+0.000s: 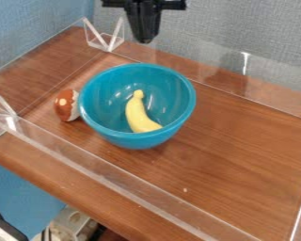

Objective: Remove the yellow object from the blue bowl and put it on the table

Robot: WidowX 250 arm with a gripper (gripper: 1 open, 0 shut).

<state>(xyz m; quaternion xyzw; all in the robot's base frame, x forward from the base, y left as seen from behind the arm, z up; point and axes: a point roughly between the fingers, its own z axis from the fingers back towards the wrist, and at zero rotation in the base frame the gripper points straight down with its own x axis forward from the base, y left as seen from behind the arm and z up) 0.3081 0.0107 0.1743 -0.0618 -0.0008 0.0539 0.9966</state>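
Even, soft daylight (mild glare on acrylic walls (pixel 241 64)), low resolution.
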